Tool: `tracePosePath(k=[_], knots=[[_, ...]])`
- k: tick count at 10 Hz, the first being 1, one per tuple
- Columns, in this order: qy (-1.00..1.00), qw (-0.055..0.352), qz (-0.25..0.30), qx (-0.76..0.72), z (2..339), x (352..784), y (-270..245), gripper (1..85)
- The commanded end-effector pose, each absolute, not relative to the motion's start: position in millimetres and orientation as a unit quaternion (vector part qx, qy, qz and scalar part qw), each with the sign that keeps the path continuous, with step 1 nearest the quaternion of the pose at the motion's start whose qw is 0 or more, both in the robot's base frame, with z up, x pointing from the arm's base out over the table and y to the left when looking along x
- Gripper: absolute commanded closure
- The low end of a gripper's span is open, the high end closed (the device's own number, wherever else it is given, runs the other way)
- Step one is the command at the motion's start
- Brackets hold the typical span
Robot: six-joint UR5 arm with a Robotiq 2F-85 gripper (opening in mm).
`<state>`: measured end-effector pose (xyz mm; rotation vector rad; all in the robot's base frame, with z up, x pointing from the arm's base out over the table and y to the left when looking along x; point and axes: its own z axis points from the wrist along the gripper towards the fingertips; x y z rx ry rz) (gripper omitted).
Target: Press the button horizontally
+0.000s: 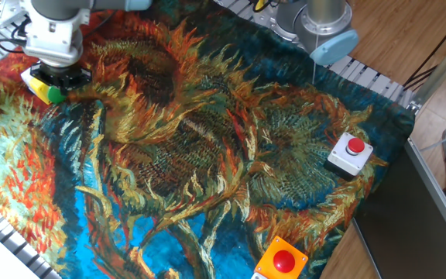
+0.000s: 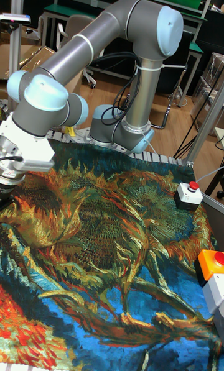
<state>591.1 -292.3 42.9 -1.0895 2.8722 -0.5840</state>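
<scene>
The button is a green round cap on a small yellow box with a white side, lying at the far left of the sunflower cloth. My gripper points down at a tilt right over and behind it, hiding most of the box. Its dark fingers sit against the box's top, and no gap between the tips shows. In the tall fixed view the button is out of frame and only my wrist shows at the left edge.
A red button on a grey-white box stands at the cloth's right edge. A red button on an orange box sits at the front edge. The arm's base is at the back. The sunflower cloth covers the table.
</scene>
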Motion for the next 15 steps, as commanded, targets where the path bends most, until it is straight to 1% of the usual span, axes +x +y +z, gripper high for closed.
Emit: tracePosePath(k=[1, 2, 4, 5, 7, 9, 11, 13, 15], knots=[[0.93, 0.005, -0.15, -0.335, 49.7, 583.0, -277.4, 84.3], [0.929, 0.004, -0.149, -0.339, 55.3, 582.2, -281.7, 84.3], [0.933, 0.009, -0.126, -0.338, 63.3, 581.8, -283.2, 84.3], [0.94, 0.018, -0.101, -0.326, 64.9, 582.8, -279.9, 84.3], [0.947, 0.027, -0.073, -0.313, 67.9, 582.9, -277.8, 84.3], [0.957, 0.049, -0.032, -0.285, 67.2, 586.0, -254.2, 84.3], [0.962, 0.063, -0.03, -0.265, 68.0, 592.8, -252.1, 84.3], [0.965, 0.064, -0.028, -0.251, 68.0, 592.8, -251.3, 84.3], [0.962, 0.042, -0.033, -0.269, 66.9, 582.9, -256.5, 84.3]])
